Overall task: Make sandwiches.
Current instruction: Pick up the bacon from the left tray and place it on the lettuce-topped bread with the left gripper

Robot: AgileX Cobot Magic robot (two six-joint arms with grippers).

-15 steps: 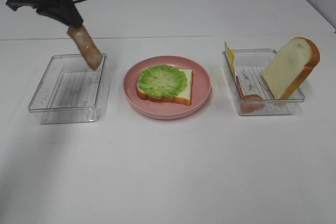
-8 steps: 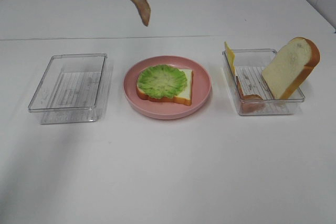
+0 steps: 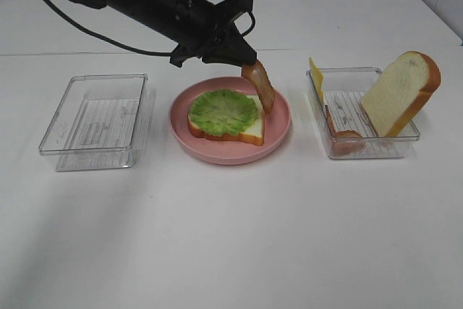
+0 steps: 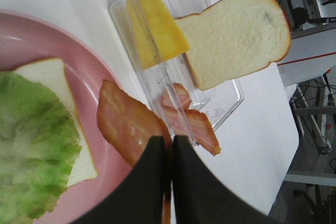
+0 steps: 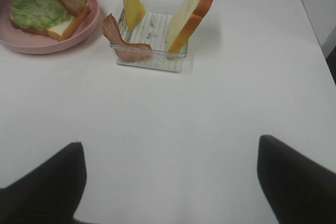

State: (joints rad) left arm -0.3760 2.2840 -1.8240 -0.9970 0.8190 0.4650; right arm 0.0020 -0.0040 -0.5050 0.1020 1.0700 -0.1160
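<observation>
Left fingers (image 4: 152, 182), clamped on the reddish-brown bacon strip (image 3: 260, 88), should lay it flat across the green lettuce leaf (image 3: 223, 111) at nine o'clock; right fingers (image 5: 47, 182) stand apart.

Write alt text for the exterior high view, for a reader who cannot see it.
The left gripper dangles a bacon strip over the pink plate, where lettuce tops a bread slice. A clear tray sits to its left; the right tray holds cheese, more bacon and a leaning slice.

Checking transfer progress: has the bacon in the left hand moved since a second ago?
Yes. The bacon moved right, from over the left tray to above the pink plate, beside the lettuce, pinched in the left hand.
</observation>
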